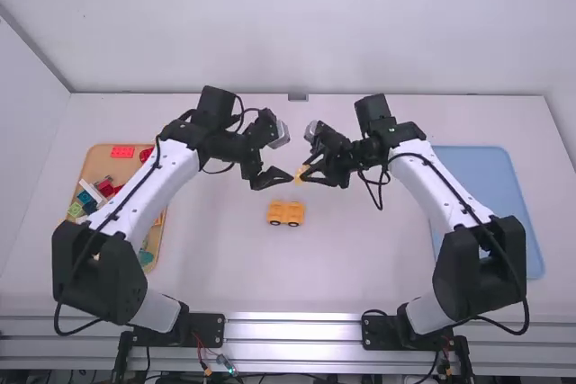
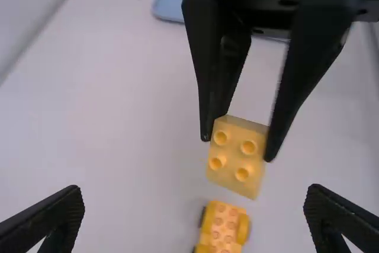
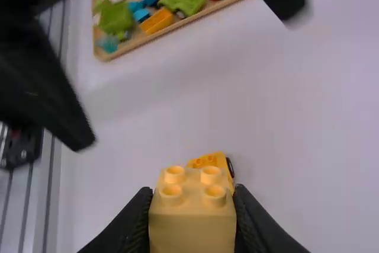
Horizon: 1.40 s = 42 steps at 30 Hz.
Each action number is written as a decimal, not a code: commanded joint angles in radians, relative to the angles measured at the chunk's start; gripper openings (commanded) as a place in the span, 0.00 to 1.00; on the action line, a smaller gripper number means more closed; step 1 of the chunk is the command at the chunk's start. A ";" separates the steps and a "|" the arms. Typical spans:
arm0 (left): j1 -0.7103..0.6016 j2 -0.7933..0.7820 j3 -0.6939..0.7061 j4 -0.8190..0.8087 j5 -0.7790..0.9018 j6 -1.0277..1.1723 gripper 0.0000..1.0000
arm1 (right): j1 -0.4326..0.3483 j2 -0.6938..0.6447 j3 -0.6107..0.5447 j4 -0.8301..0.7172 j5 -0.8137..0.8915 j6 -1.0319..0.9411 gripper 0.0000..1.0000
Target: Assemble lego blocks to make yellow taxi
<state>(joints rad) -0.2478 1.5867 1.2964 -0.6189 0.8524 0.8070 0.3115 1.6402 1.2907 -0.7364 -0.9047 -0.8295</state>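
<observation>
My right gripper (image 1: 308, 174) is shut on a yellow block (image 1: 301, 174) above the middle of the table. In the right wrist view the right gripper (image 3: 192, 220) pinches the yellow block (image 3: 190, 223), its four-sided top of studs facing up. Just left of it, my left gripper (image 1: 282, 180) stands open and holds nothing; in the left wrist view the left gripper (image 2: 194, 220) has its fingers wide apart, with the yellow block (image 2: 237, 155) farther off between them. The yellow car base (image 1: 286, 213) with dark wheels sits on the table, nearer the arm bases than both grippers.
A wooden tray (image 1: 155, 254) of mixed coloured blocks and small vehicles lies at the left, partly under the left arm. At the right a blue tray (image 1: 490, 173) lies partly behind the right arm. The table (image 1: 297, 267) is white, with a metal rail along its near edge.
</observation>
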 commanded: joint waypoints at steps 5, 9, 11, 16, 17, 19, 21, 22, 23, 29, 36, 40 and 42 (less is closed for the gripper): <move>-0.001 0.066 0.021 -0.109 0.148 0.175 0.99 | 0.030 0.009 0.087 -0.038 0.017 -0.224 0.17; -0.001 0.067 0.021 -0.109 0.149 0.183 0.95 | 0.030 0.009 0.090 -0.039 0.013 -0.223 0.17; -0.001 0.067 0.021 -0.103 0.150 0.174 0.85 | 0.030 0.009 0.090 -0.042 0.007 -0.224 0.16; -0.016 0.067 0.018 -0.076 0.153 0.158 0.67 | 0.040 0.009 0.090 -0.042 0.008 -0.224 0.16; -0.016 0.067 0.017 -0.064 0.151 0.151 0.63 | 0.047 0.009 0.090 -0.039 0.008 -0.222 0.15; -0.015 0.067 0.015 -0.060 0.149 0.148 0.57 | 0.054 0.009 0.090 -0.039 0.009 -0.223 0.14; -0.013 0.067 0.012 -0.055 0.152 0.151 0.54 | 0.058 0.009 0.090 -0.037 0.013 -0.223 0.13; -0.014 0.067 0.010 -0.054 0.152 0.151 0.50 | 0.058 0.009 0.090 -0.035 0.015 -0.222 0.13; -0.017 0.067 0.009 -0.056 0.151 0.151 0.47 | 0.057 0.009 0.090 -0.035 0.014 -0.223 0.12; -0.017 0.067 0.006 -0.057 0.115 0.151 0.39 | 0.055 0.009 0.090 -0.034 0.012 -0.222 0.11; -0.008 0.067 0.006 -0.053 0.130 0.151 0.20 | 0.049 0.009 0.090 -0.034 0.012 -0.222 0.14; -0.014 0.067 0.006 -0.053 0.131 0.152 0.17 | 0.048 0.009 0.090 -0.031 0.012 -0.221 0.22; -0.014 0.067 0.006 -0.055 0.131 0.164 0.15 | 0.048 0.009 0.090 -0.028 0.011 -0.215 0.27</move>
<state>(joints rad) -0.2611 1.6596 1.2976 -0.6697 0.9684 0.9901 0.3550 1.6402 1.3548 -0.7620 -0.8703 -1.0355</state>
